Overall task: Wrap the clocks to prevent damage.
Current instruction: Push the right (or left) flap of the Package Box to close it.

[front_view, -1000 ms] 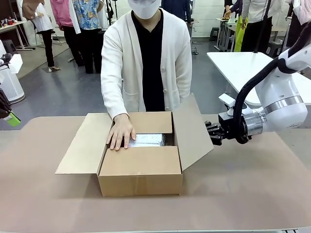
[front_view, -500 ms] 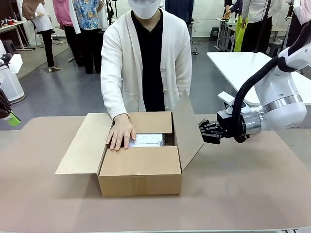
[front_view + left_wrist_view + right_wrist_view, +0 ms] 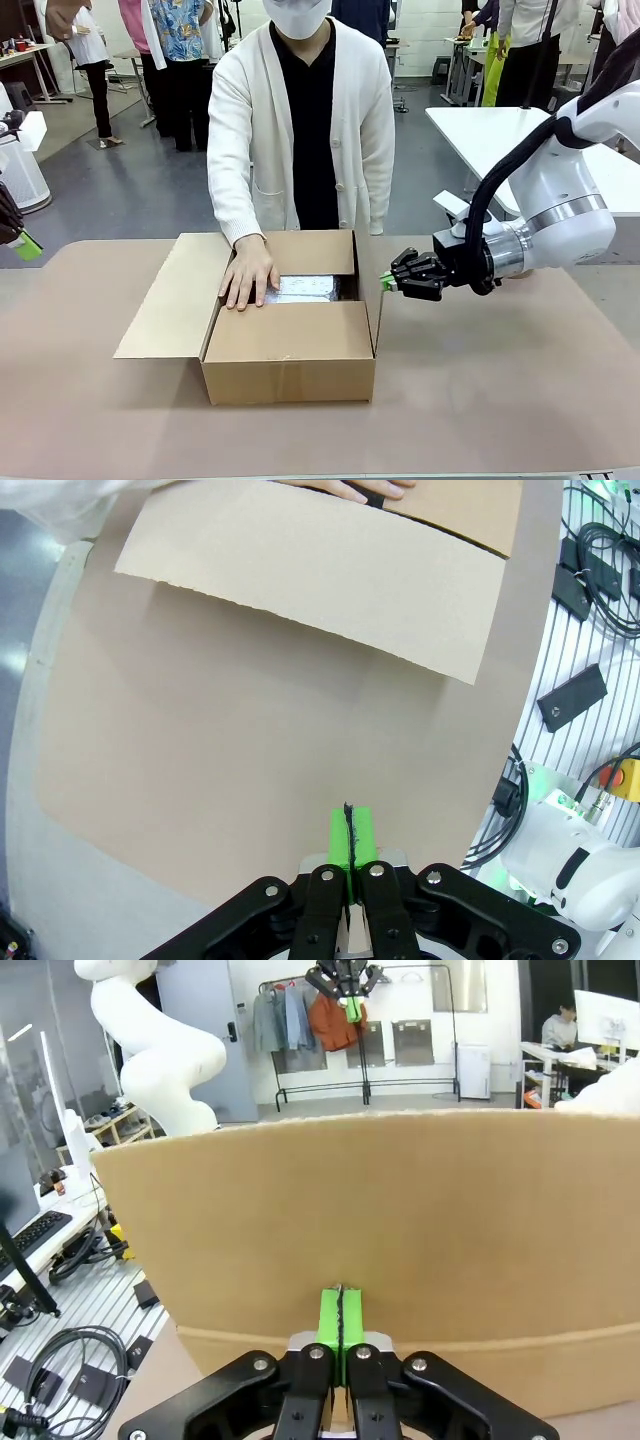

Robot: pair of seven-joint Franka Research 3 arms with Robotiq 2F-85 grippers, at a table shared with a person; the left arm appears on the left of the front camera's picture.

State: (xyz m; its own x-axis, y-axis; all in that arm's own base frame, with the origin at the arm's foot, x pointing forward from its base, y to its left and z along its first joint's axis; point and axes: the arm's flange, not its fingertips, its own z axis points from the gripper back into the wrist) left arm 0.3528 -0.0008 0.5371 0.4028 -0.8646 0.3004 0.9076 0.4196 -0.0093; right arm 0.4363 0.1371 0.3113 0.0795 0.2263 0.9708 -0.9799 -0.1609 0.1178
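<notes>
The clocks show as a whitish bubble-wrap bundle (image 3: 304,288) lying inside the open brown cardboard box (image 3: 290,355). The person's hand (image 3: 247,272) rests flat on the box's inner edge, touching the bundle's left end. My right gripper (image 3: 386,282) is shut, its green tips pressed against the outside of the box's right flap (image 3: 372,290), which stands nearly upright. In the right wrist view the shut gripper (image 3: 340,1322) meets that flap (image 3: 420,1220) head-on. My left gripper (image 3: 348,848) is shut on nothing, hovering off the table's left end (image 3: 24,245).
The box's left flap (image 3: 168,298) lies spread outward over the table (image 3: 500,390); it appears as a flap (image 3: 320,575) ahead of my left gripper. The person stands close behind the box. Cables and a control box (image 3: 600,770) sit beyond the table's edge.
My right gripper has moved left against the right flap, swinging it from slanting outward to almost upright. The person's hand and my left gripper have stayed put.
</notes>
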